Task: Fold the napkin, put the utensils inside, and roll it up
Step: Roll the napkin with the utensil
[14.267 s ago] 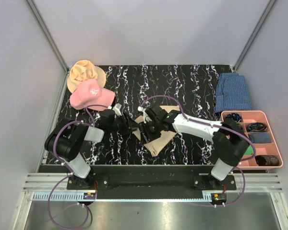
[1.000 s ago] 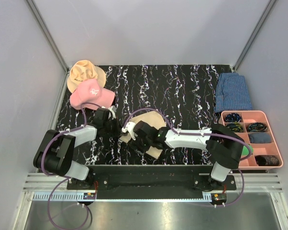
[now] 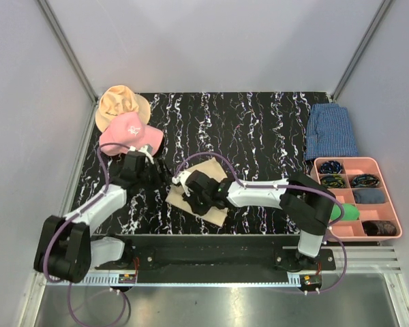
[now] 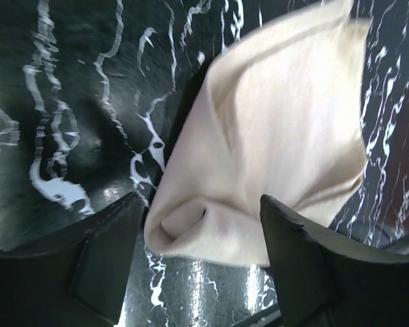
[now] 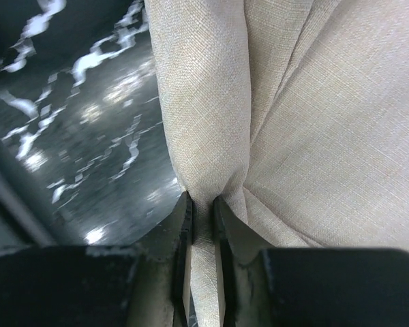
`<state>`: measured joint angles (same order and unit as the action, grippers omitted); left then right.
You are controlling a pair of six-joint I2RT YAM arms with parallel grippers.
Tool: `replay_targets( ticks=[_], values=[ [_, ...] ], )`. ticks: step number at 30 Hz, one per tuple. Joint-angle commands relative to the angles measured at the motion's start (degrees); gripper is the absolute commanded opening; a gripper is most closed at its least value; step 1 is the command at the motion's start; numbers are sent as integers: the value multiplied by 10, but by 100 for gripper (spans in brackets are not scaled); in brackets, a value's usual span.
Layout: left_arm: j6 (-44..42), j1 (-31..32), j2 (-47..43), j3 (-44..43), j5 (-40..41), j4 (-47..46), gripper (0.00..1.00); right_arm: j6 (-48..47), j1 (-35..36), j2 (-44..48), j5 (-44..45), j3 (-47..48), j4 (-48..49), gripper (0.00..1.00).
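Napkin [image 5: 307,136] sits pinched in right gripper [image 5: 203,204] (left gripper [image 4: 199,204] spread wide nearby).

pink cap [image 3: 126,133] overlapping tan hat [image 3: 116,102] (far-left corner) | blue checked cloth [image 3: 331,131] just behind pink tray [image 3: 347,160]

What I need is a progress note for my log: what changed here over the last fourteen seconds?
The napkin slid left, toward the left arm, and looks more rolled. The right end effector followed it left and now pinches a fold. The left end effector, which had met the right one over the cloth, drew back left and is open. The pink cap, blue checked cloth and pink tray stayed put.
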<state>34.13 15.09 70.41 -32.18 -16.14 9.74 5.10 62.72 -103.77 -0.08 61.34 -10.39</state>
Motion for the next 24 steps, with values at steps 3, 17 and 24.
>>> replay_targets(
  ticks=[3,17,24],
  values=[
    [-12,-5,-100,44,60,8,73,24,-35,-10,-198,26,-96,7],
    [8,-5,-165,139,-35,-68,71,40,-143,-103,-431,92,-99,6],
    [3,-5,-114,143,-43,-115,72,39,-170,-155,-509,112,-98,6]
  ],
)
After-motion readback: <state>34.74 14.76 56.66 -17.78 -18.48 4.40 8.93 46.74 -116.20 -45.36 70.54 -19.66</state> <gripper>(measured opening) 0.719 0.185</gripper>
